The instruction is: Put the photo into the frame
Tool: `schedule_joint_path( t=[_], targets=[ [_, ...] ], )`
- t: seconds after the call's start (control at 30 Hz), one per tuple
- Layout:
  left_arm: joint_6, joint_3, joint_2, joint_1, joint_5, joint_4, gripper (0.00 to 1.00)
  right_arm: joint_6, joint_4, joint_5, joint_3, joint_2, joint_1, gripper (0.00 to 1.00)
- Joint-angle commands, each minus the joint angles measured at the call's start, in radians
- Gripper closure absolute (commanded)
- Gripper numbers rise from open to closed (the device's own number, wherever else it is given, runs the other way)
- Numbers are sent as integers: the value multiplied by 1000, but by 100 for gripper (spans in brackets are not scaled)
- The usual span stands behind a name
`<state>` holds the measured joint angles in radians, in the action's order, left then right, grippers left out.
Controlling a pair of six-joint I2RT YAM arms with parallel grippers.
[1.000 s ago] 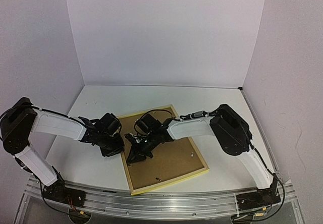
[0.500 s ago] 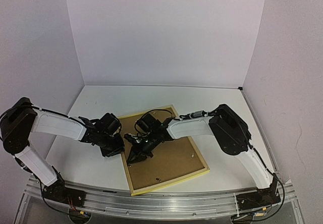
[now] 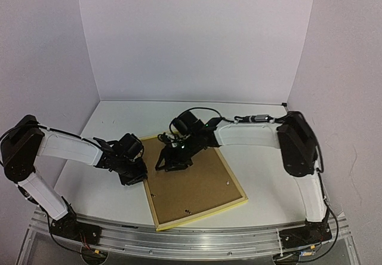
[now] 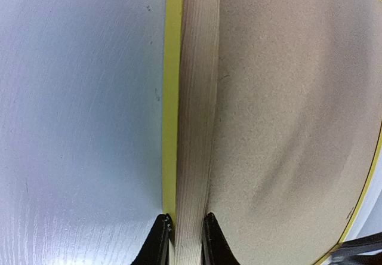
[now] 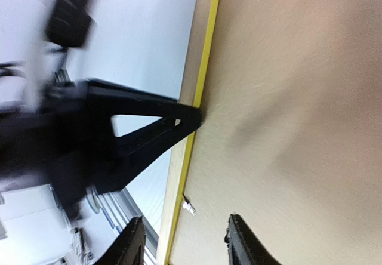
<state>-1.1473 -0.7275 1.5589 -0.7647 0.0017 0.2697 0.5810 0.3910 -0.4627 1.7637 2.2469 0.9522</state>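
Top external view: the frame [image 3: 199, 213] lies back-up on the white worktop [image 3: 265, 169], turned at an angle, near the middle and a little towards the near edge. Its thin yellow border rings a brown backing board [image 3: 194, 184] that fills the opening. The left gripper [image 3: 141, 175] reaches in low from the left and meets the frame's left edge. The right gripper [image 3: 170, 162] hangs over the far-left part of the board, its arm stretched across from the right.

Left wrist view: the left gripper's two black fingertips [image 4: 162, 236] are pressed in on either side of the frame's pale wood rim, one on the yellow outer face, the other on the inner side by the board. The jaws are nearly closed, with only the rim between them.

Right wrist view: the right gripper's fingertips [image 5: 132, 241] stand well apart above the brown board, with nothing held between them. They do not touch the board. Across the yellow border the left gripper's finger tapers to the frame's edge, and a small metal tab [image 5: 188, 205] sits on the board just inside the border.
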Motion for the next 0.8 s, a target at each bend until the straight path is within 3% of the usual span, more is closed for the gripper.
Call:
schedule_joint_path(
  t=[0.0, 0.17, 0.27, 0.3, 0.47, 0.77],
  targets=[
    [18, -88, -62, 7, -22, -35, 76, 35, 29, 282, -206, -333, -31, 48],
    [68, -162, -92, 7, -83, 69, 34, 203, 52, 422, -585, -630, -40, 32],
    [138, -238, -114, 8, -153, 141, 5, 325, 68, 416, -759, -759, -39, 29],
    [186, -276, -108, 9, -185, 153, 1, 373, 70, 412, -816, -800, -39, 29],
    [453, -500, 63, 54, -221, 167, 0, 495, 68, 394, -974, -883, -28, 29],
    [910, -931, 529, 251, 68, 189, 1, 566, 31, 437, -916, -724, -1, 31]
  ],
)
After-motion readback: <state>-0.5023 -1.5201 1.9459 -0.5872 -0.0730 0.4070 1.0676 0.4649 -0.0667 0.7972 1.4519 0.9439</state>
